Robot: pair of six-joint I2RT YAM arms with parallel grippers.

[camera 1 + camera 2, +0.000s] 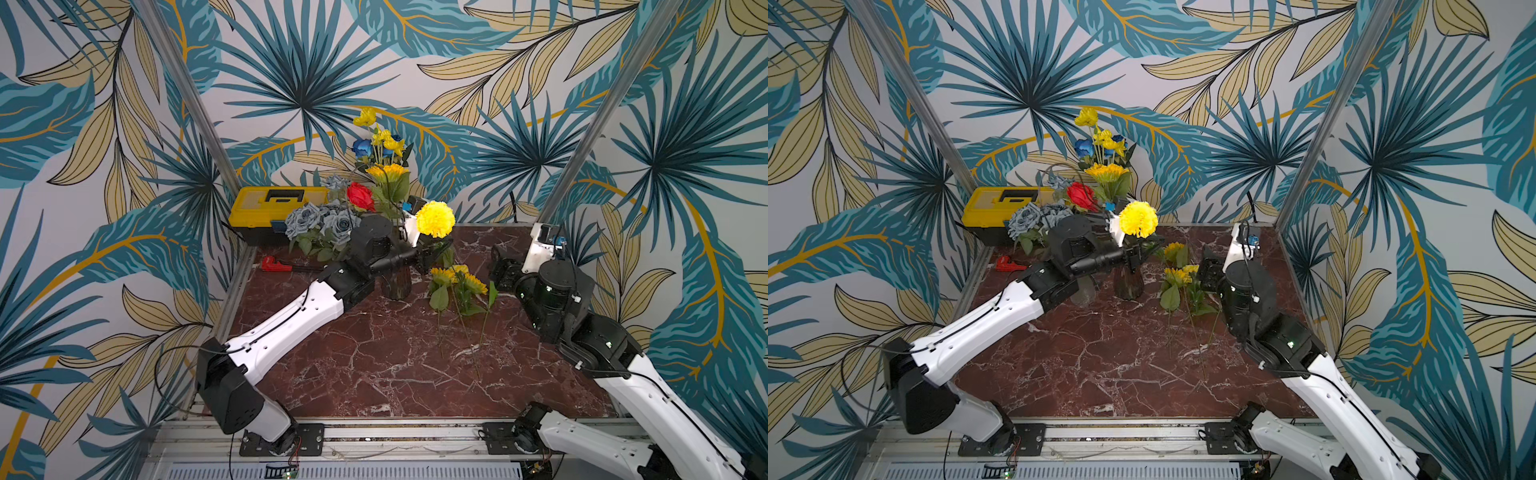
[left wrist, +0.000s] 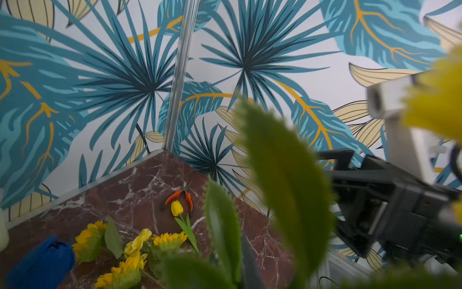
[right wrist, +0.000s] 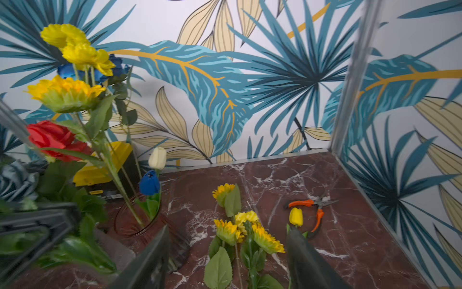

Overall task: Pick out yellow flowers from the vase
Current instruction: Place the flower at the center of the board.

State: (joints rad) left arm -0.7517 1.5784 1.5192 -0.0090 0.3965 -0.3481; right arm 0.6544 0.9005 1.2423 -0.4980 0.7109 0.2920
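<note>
**Left fingers** [image 1: 1133,260]: closed on the green stem of the yellow pompom flower [image 1: 1138,219], just beside the brown vase [image 1: 1128,286] on the side toward the right arm. The head stands directly above the fingers, and the stem's long axis runs near upright. The left wrist view shows only blurred leaves close in, so the exact contact point cannot be confirmed there.

**Right fingers** [image 3: 150,260]: spread open and empty, well above the laid-out yellow flowers [image 3: 246,232] on the desk [image 3: 275,175].

**Governing relation:** from the left fingers, the laid-out group lies away from the vase, toward the right arm, and lower. Its stems point toward the front edge of the desk and its heads toward the back wall. The left arm carries the flower, and the right arm is nearer the group. The next move probably calls for a sideways carry, with the stem tipped from upright to lie parallel with those stems.

**Other yellow items:**
- A yellow tulip [image 3: 296,216] lies just beside the orange-handled pliers [image 3: 316,207].
- In the vase are a sunflower [image 1: 386,171], a small-blossom spray [image 1: 386,139] and a top bloom [image 1: 365,116].

**Writing:** none is legible. The yellow toolbox [image 1: 274,203] shows no readable label.
</note>
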